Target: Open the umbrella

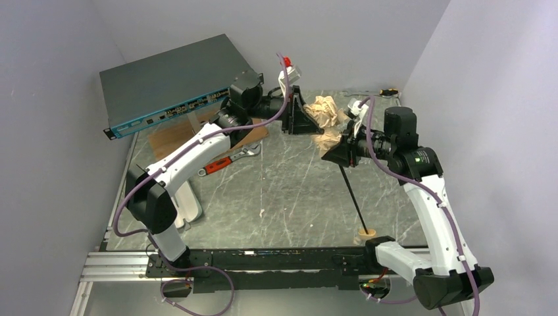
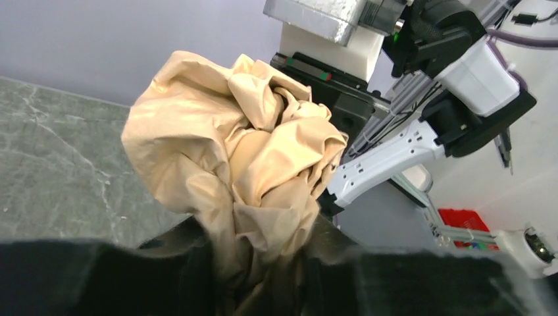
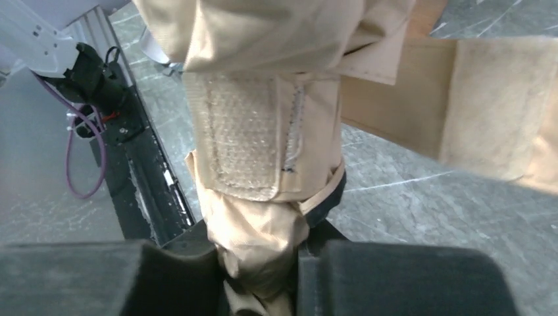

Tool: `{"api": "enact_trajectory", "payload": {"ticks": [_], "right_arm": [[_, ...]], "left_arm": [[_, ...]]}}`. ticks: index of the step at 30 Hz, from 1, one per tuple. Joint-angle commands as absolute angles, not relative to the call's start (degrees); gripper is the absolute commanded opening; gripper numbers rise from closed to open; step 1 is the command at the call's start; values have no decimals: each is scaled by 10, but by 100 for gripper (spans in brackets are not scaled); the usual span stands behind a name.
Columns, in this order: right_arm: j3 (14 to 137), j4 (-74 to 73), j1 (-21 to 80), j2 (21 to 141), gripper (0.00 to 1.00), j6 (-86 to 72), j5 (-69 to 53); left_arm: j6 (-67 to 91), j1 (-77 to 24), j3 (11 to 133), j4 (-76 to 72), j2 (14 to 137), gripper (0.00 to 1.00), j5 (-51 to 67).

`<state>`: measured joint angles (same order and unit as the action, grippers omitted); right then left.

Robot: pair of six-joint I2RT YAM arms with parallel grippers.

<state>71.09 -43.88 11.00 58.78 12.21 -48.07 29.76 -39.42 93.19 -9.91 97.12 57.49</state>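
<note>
The umbrella's tan fabric (image 1: 327,110) is crumpled and held above the table between both arms. Its thin black shaft (image 1: 352,194) slants down to the cream handle (image 1: 366,231) near the front edge. My left gripper (image 1: 313,120) comes from the left and is shut on the bunched fabric (image 2: 230,151), which runs down between the jaws (image 2: 263,280). My right gripper (image 1: 334,153) is shut on a lower bundle of the fabric (image 3: 256,230), just under the velcro patch (image 3: 240,141). The loose closure strap (image 3: 490,125) hangs off to the right.
A grey network switch (image 1: 174,82) leans at the back left over a piece of cardboard (image 1: 172,136). An adjustable wrench with a red grip (image 1: 230,160) lies mid-left. A pale sleeve (image 1: 187,205) lies by the left arm. A small yellow-black tool (image 1: 389,92) lies at the back right.
</note>
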Motion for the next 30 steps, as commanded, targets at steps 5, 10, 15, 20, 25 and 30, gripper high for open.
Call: {"api": "enact_trajectory", "payload": {"ticks": [5, 10, 15, 20, 25, 30], "right_arm": [[761, -578, 44, 633, 0, 237, -346], [766, -601, -114, 711, 0, 215, -348], [768, -604, 111, 670, 0, 248, -248], [771, -658, 113, 692, 0, 252, -392], [779, -695, 129, 722, 0, 278, -456], [758, -704, 142, 720, 0, 280, -479]], "left_arm": [[131, -334, 953, 35, 892, 99, 530], [-113, -333, 914, 142, 836, 100, 415], [-303, -371, 878, 191, 803, 100, 386], [-663, -459, 781, 217, 756, 100, 343], [-892, -523, 697, 186, 739, 100, 274], [-952, -573, 684, 138, 764, 100, 189]]}}
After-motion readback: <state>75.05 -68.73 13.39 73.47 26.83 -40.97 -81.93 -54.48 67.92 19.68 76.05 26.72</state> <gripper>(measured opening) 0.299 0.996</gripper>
